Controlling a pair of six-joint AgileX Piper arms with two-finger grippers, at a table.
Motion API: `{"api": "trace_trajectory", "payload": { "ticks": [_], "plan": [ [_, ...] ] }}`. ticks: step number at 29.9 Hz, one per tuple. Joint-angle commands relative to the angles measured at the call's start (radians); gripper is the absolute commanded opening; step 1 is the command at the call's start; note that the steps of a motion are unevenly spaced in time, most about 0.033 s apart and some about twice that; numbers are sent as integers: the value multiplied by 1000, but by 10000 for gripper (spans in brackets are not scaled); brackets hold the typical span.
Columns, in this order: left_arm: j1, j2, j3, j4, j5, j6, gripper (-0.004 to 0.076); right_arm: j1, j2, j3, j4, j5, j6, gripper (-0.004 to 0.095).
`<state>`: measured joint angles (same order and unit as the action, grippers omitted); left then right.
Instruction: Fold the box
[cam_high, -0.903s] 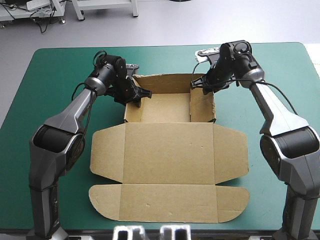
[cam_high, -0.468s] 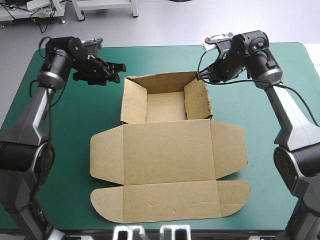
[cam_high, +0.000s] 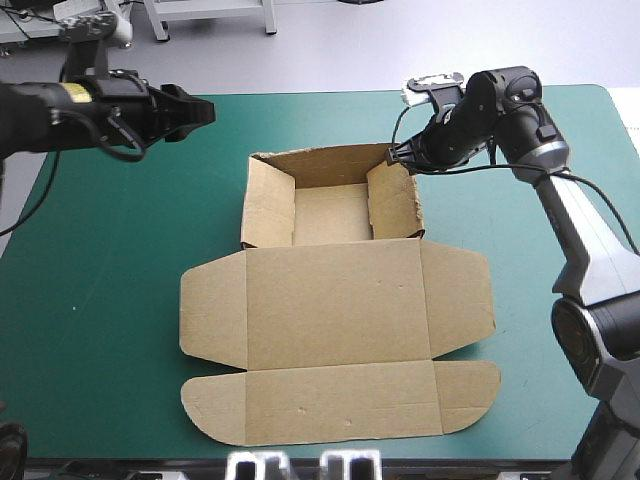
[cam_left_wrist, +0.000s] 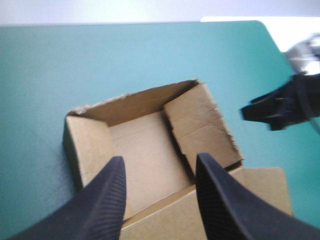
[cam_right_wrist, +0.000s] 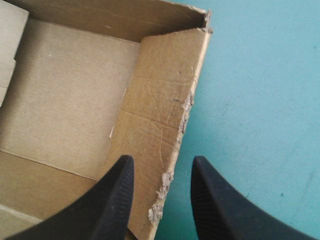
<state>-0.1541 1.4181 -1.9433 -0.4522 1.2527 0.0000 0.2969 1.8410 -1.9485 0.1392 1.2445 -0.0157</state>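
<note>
The box (cam_high: 335, 300) lies in the middle of the table (cam_high: 100, 300): open tray at the far side, lid flat toward the near edge. The left gripper (cam_high: 203, 112) is open, well apart from it, near the far left corner. The right gripper (cam_high: 392, 156) is open just over the tray's right wall.

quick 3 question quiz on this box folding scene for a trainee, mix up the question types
1. True or false: the left gripper is off the box, with its fingers open.
2. The right gripper has its fingers: A) shut on a corner flap, B) open, with the top edge of the tray's right wall between them, C) pressed flat on the table far from the board.
3. Fill in: the lid lies ____ on the teal-green cover.

Key: 1 true; 2 B; 3 flat.
</note>
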Motion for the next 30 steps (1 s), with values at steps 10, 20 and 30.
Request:
{"api": "trace_trajectory", "payload": {
  "ticks": [10, 20, 30],
  "plan": [
    [-3, -442, 207, 79, 44, 102, 162, 0, 153, -8, 22, 10, -48, 350],
    [-3, -659, 488, 183, 42, 120, 93, -30, 109, -51, -41, 10, -100, -9],
    [-3, -657, 490, 183, 42, 108, 78, -361, -44, -63, -201, 12, -109, -9]
  ]
}}
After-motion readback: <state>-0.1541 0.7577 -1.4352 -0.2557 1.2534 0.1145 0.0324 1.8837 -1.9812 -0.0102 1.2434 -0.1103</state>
